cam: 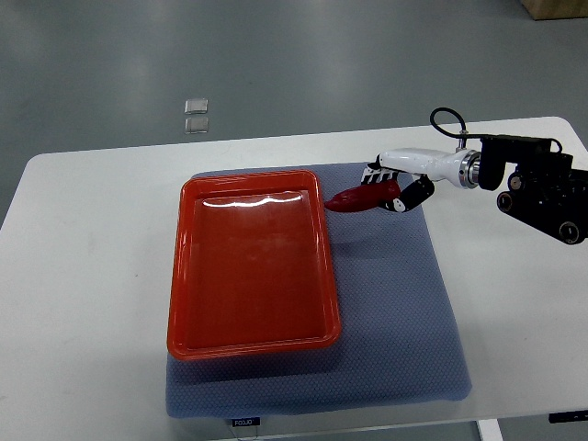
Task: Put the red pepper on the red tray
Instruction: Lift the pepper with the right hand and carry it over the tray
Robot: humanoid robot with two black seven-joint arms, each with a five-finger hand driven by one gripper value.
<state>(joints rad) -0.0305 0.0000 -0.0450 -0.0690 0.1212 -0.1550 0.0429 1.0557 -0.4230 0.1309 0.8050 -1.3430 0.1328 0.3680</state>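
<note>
Top view of a white surface [83, 276] carrying a blue-grey mat [404, 312], on which a red tray [253, 266] lies with its long axis running away from the robot. The right hand [390, 188], at the end of an arm entering from the picture's right edge, has its fingers curled around the red pepper [354, 198], whose free, pointed end projects leftward toward the tray. The pepper is held over the mat just beside the tray's far right corner, its tip close to the rim but not yet past it; a faint shadow on the mat below suggests it is clear of the cloth, though its height cannot be judged. The tray's interior is bare, showing only a glare of reflected light near the far end. The left arm does not appear. Two small clear squares [196, 115] lie on the floor beyond the surface. Judged from this arrangement, the pick-up is complete and the carry is well advanced: what is left is to bring the pepper over the tray's rim, lower it onto the tray floor, and release it.
</note>
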